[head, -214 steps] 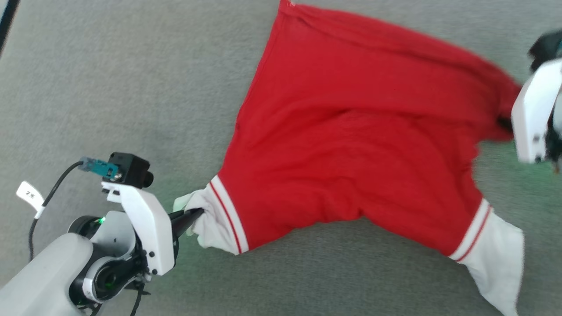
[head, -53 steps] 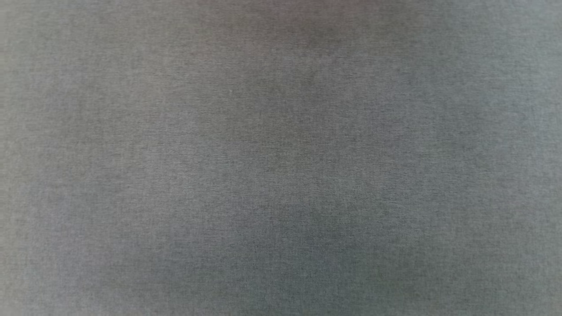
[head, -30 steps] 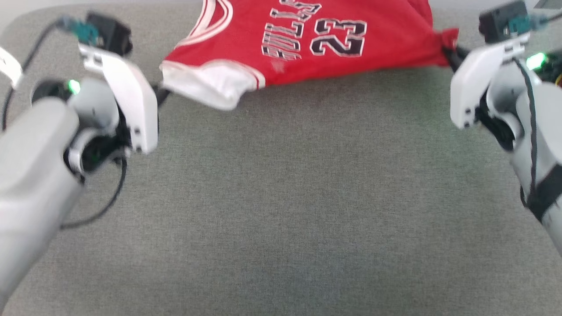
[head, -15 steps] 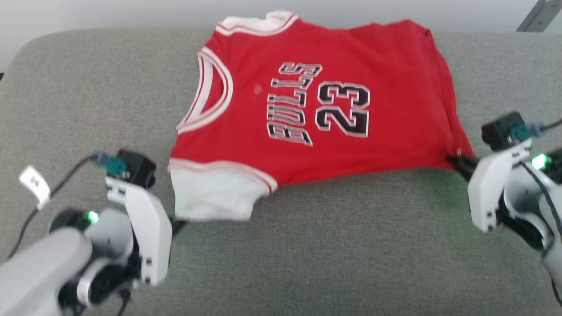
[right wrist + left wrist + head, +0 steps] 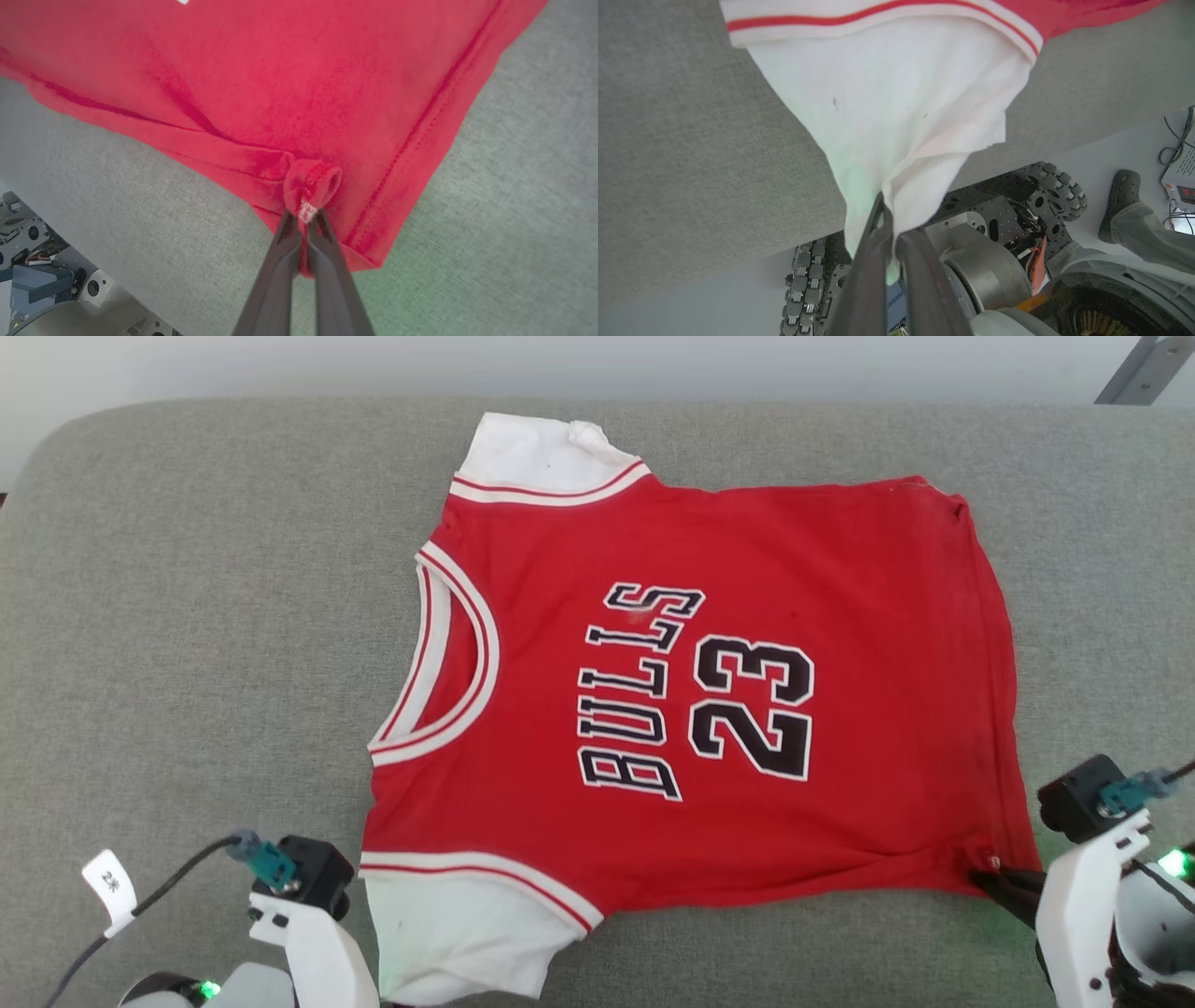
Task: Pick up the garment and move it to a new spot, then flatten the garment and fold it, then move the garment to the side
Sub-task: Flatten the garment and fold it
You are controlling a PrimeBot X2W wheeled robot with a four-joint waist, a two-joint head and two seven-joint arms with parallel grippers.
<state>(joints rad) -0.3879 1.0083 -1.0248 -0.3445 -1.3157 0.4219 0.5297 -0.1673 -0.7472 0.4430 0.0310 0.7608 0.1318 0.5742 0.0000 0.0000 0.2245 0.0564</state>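
I had the red Bulls T-shirt (image 5: pixel 709 709) spread print-up across the grey cushion (image 5: pixel 187 616). At the cushion's near edge my left gripper (image 5: pixel 892 224) pinched the white sleeve (image 5: pixel 896 107) and my right gripper (image 5: pixel 304 217) clamped the hem corner (image 5: pixel 312 184). I judged this tension served flattening.

head camera sits high, tilted down and forward over the grey cushion (image 5: pixel 187 616), far enough back to take in the whole garment (image 5: pixel 653 709) and a strip of wall (image 5: pixel 560 364) behind. left wrist camera looks along the left gripper (image 5: pixel 893 224), very close on the white sleeve (image 5: pixel 896 102), and past the cushion edge down to the robot base (image 5: pixel 990 224). right wrist camera looks along the right gripper (image 5: pixel 304 215), close on the red hem corner (image 5: pixel 313 182). the head view shares the near sleeve with the left wrist view and the near hem corner with the right wrist view.
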